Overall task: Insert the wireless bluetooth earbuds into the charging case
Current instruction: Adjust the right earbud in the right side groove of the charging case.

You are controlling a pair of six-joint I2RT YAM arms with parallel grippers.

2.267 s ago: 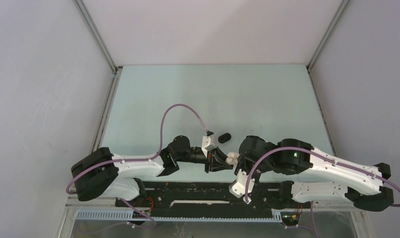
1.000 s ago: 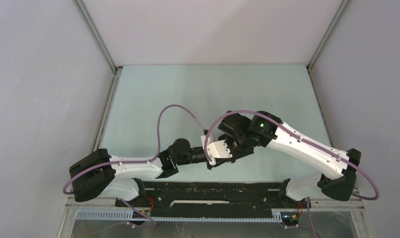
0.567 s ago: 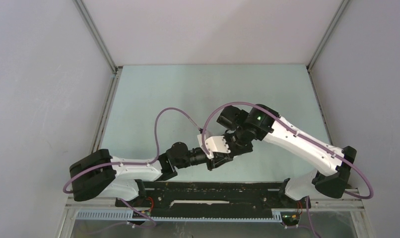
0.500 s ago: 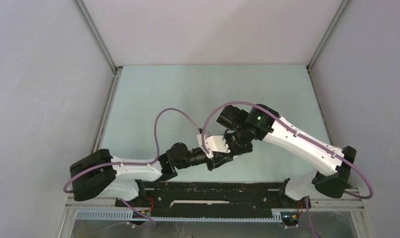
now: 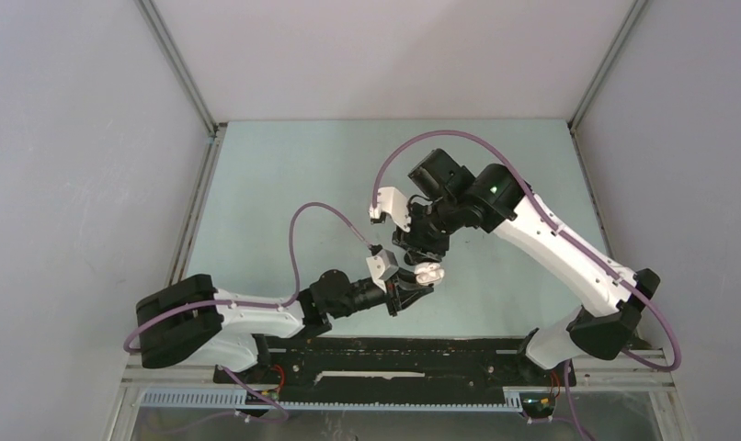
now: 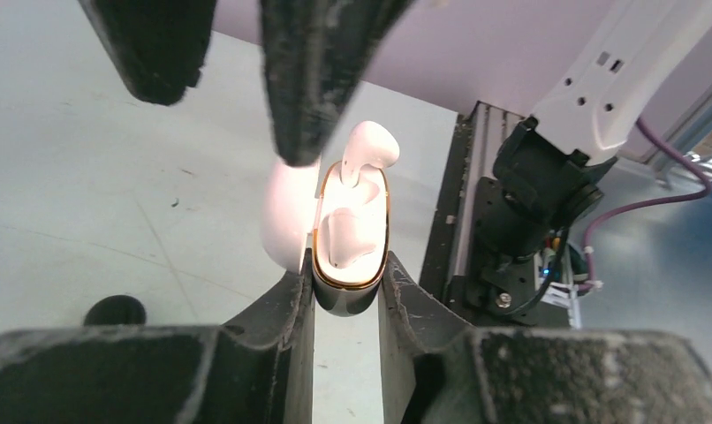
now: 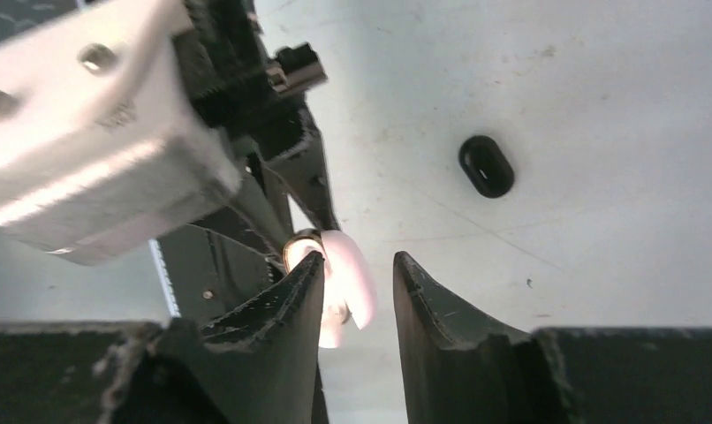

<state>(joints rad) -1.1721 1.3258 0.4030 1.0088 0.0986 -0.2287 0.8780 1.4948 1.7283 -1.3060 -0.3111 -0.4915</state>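
Observation:
My left gripper (image 6: 344,272) is shut on the open white charging case (image 6: 351,265), which has a gold rim and its lid (image 6: 286,221) swung left. One white earbud (image 6: 348,237) lies in the near well. A second white earbud (image 6: 367,150) stands up out of the far well. In the top view the case (image 5: 429,273) sits at the left gripper (image 5: 411,292). My right gripper (image 5: 413,244) hangs just above it, open and empty. Its fingers (image 6: 313,79) show above the case in the left wrist view. The right gripper (image 7: 357,265) looks down on the case (image 7: 345,283).
A small black oval object (image 7: 487,165) lies on the pale table (image 5: 284,184) beside the case, also in the left wrist view (image 6: 114,309). The black base rail (image 5: 394,354) runs along the near edge. The enclosure walls (image 5: 91,138) stand on both sides.
My right arm has lifted and now hangs just above the left gripper. The open white case with its earbuds, covered before, now shows in the top view.

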